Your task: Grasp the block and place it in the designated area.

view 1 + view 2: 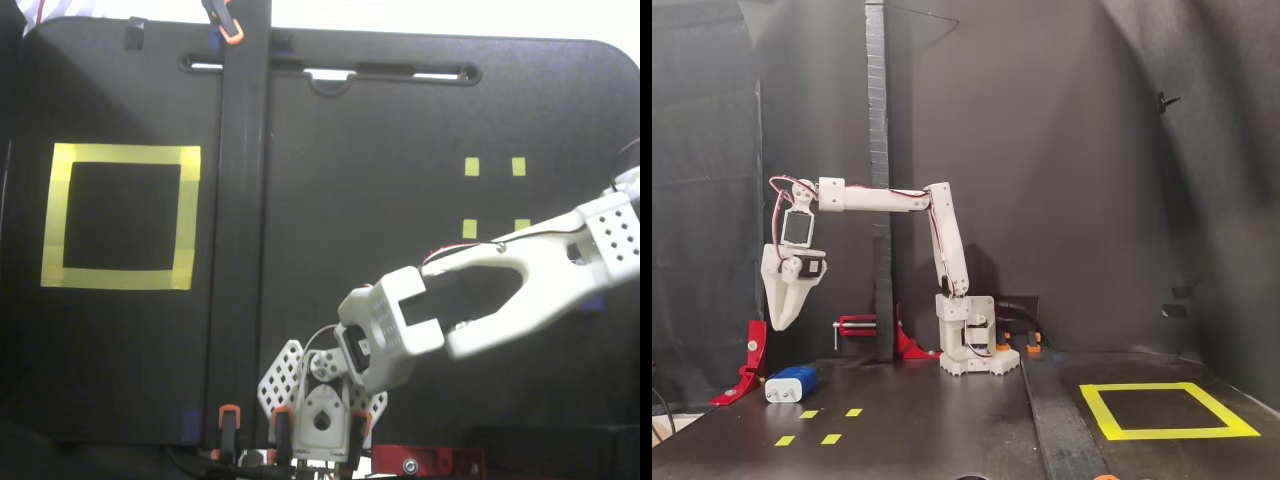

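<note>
The four small yellow tape marks (820, 426) lay nearest your side camera, with the block (791, 384) on the table (940, 420) just behind them. Your tool (783, 322) hung above it, apart, apparently pressed together, though the view was poor. The designated area (1167, 410) lay well apart.
</note>
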Robot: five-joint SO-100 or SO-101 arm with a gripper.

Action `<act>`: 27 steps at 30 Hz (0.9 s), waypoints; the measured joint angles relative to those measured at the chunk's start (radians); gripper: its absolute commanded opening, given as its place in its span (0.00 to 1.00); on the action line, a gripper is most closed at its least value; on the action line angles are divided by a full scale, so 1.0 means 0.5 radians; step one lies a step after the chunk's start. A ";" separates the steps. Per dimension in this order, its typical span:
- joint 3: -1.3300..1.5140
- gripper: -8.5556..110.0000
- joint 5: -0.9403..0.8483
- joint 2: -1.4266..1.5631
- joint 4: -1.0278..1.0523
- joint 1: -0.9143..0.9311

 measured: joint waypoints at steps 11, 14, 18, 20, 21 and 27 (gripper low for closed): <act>0.000 0.07 -0.150 0.000 0.028 -0.006; 0.000 0.09 -0.150 0.000 0.031 -0.006; 0.000 0.17 -0.150 0.000 0.031 -0.006; 0.000 0.23 -0.150 0.000 0.031 0.000; 0.000 0.26 -0.150 0.000 0.021 0.003; 0.000 0.39 -0.258 0.000 -0.052 0.025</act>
